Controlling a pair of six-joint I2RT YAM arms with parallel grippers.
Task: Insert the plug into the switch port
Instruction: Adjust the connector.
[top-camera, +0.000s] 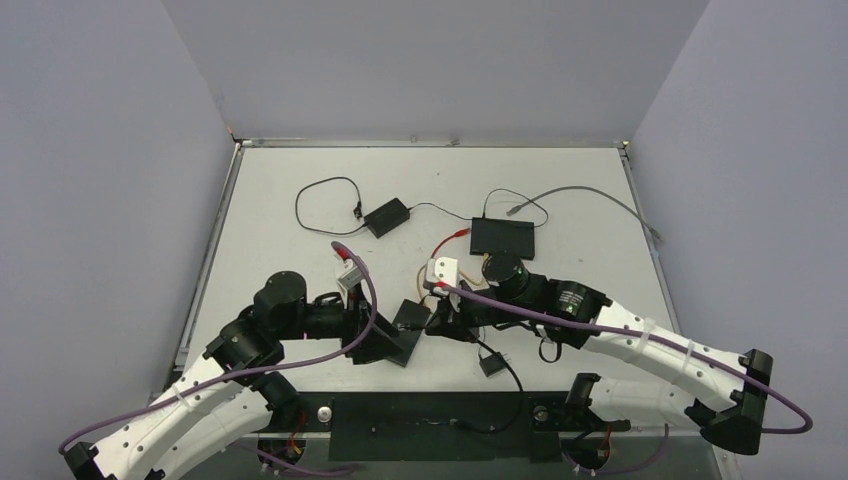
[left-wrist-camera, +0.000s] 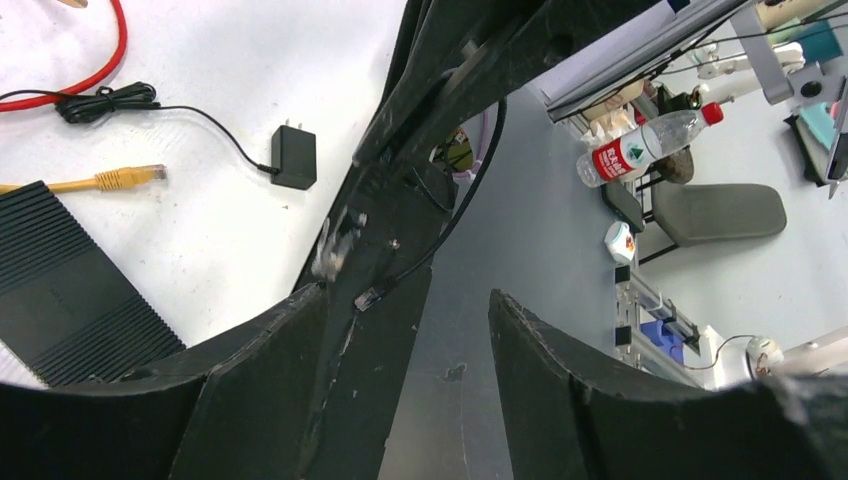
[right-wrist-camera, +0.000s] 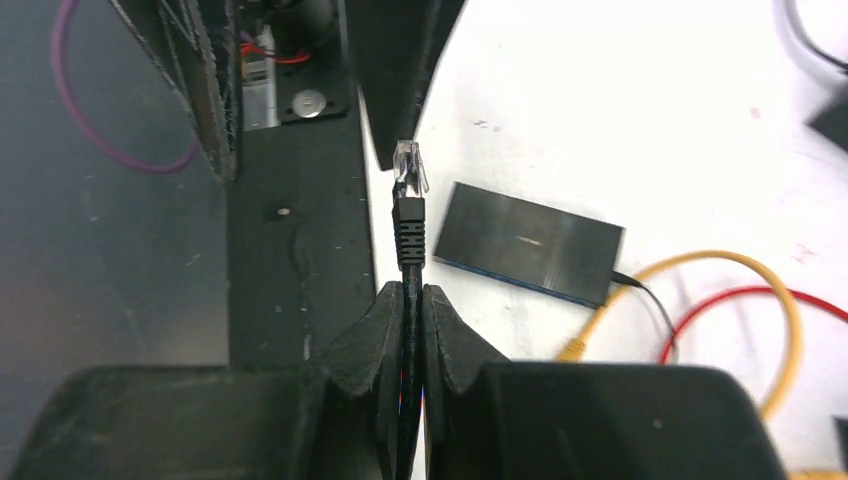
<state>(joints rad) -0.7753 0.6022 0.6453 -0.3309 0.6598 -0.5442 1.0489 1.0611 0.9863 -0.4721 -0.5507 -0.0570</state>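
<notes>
My right gripper (right-wrist-camera: 410, 290) is shut on a black cable just behind its clear plug (right-wrist-camera: 408, 165), which sticks out past the fingertips above the table's near edge. To the plug's right, a flat black ribbed box lies on the table; I take it for the switch (right-wrist-camera: 530, 243). A thin black lead runs into its far end, and no port shows. In the top view this switch (top-camera: 410, 315) sits between my right gripper (top-camera: 437, 322) and my left gripper (top-camera: 400, 345). The left gripper (left-wrist-camera: 408, 293) is open, with nothing between its fingers.
A yellow cable's plug (left-wrist-camera: 130, 178) and a red cable (left-wrist-camera: 100, 60) lie beside the switch (left-wrist-camera: 60, 300). A small black wall adapter (top-camera: 490, 362) sits near the front edge. Farther back are a second flat black box (top-camera: 503, 237), a power brick (top-camera: 387, 216) and a grey cable (top-camera: 580, 195).
</notes>
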